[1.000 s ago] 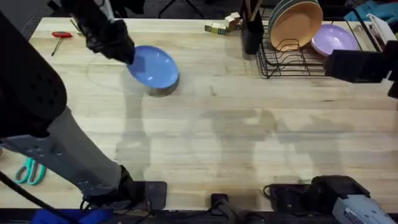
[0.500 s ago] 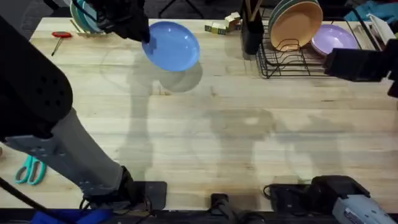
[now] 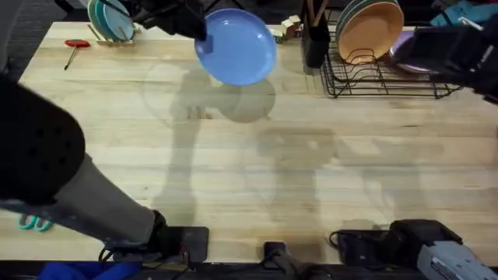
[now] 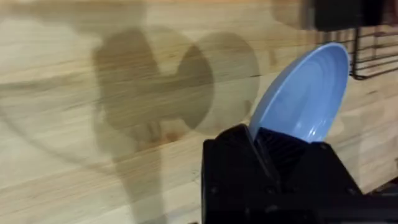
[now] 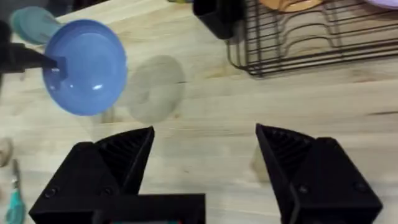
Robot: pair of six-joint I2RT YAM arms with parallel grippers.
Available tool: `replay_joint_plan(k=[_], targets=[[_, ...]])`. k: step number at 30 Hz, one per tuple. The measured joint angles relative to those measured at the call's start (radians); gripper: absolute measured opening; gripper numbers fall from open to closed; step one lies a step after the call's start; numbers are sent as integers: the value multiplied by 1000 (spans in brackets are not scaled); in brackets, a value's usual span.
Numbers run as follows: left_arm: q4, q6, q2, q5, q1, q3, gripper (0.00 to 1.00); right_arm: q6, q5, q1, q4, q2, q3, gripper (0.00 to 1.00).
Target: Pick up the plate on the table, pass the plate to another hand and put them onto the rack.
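The light-blue plate (image 3: 237,47) hangs above the far side of the table (image 3: 311,171), tilted, casting a round shadow on the wood. My left gripper (image 3: 196,26) is shut on the plate's left rim; in the left wrist view the plate (image 4: 308,93) stands on edge between the black fingers (image 4: 236,155). The right wrist view looks across at the plate (image 5: 87,65), well away from my right gripper (image 5: 205,140), which is open and holds nothing. In the overhead view the right gripper (image 3: 436,53) hovers over the black wire rack (image 3: 389,82) at the far right.
An orange plate (image 3: 369,31) and a purple plate (image 3: 398,48) stand in the rack, a black holder (image 3: 315,35) beside it. Teal plates (image 3: 109,19) sit at the far left, with a red tool (image 3: 76,44) and teal scissors (image 3: 31,224) along the left edge.
The left gripper has lifted the plate off the table and carried it right, toward the middle. The right arm has shifted left over the rack, partly covering the purple plate.
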Motion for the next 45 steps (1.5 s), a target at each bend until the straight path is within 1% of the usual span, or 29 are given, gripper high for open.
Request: replay_joint_plan(k=[6, 11, 17, 23, 27, 33, 38, 45], targets=[[-1, 0, -48, 12, -63, 0, 43, 27, -92, 5, 69, 78, 0, 992], [-1, 0, -63, 13, -111, 0, 43, 41, -141, 46, 112, 123, 0, 992], [-1, 0, -67, 15, -165, 0, 44, 41, -157, 115, 146, 163, 0, 992], [-1, 0, -67, 15, -202, 0, 44, 44, -165, 174, 162, 204, 0, 992], [-1, 0, -67, 15, -211, 0, 44, 44, -165, 192, 165, 232, 0, 992], [-1, 0, -68, 15, -211, 0, 44, 44, -165, 221, 179, 271, 0, 992], [-1, 0, -68, 15, -211, 0, 44, 44, -165, 226, 216, 313, 0, 992], [-1, 0, -68, 15, -211, 0, 44, 48, -165, 230, 255, 406, 0, 992]])
